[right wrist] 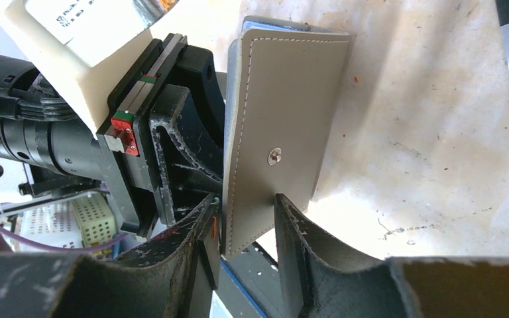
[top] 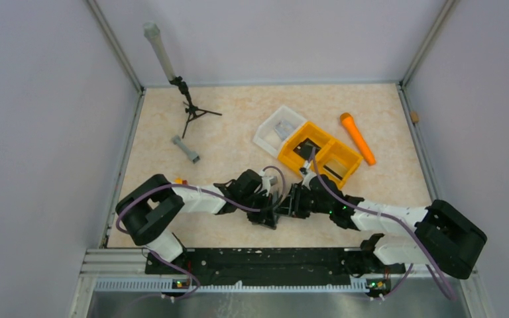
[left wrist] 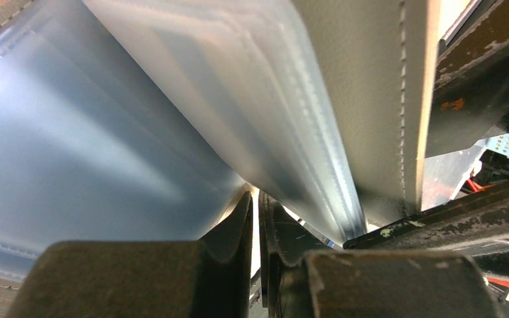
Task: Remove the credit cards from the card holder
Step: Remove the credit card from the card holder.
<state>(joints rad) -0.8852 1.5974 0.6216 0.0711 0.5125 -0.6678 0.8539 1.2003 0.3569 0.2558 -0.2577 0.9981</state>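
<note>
- The right gripper stands narrow, its 2 fingers straddling the lower corner of the card holder. The finger on the snap side touches the grey flap, but I cannot tell whether the pair pinches it.
- The left gripper reaches in from the side of the card holder away from the snap. It is nearly closed and clamped on the holder, which stands upright on the table.
- Risk 1: only one right finger sits over the outer flap, just below the snap stud. Closing there would likely catch cover material, not a card. A pull would then only tug the card holder against the left grip.
- Risk 2: both grips are at edges of the card holder. An opposed pull could slide it out of the left fingers and drop it onto the table.
- The credit cards are not plainly visible. A pale blue edge at the top of the card holder and the translucent sleeves may hide them, so I judge them still inside.
- Risk 3: a card shaken loose while the holder is upright could fall just beside it and miss the orange bin, which lies well beyond the card holder.
</note>
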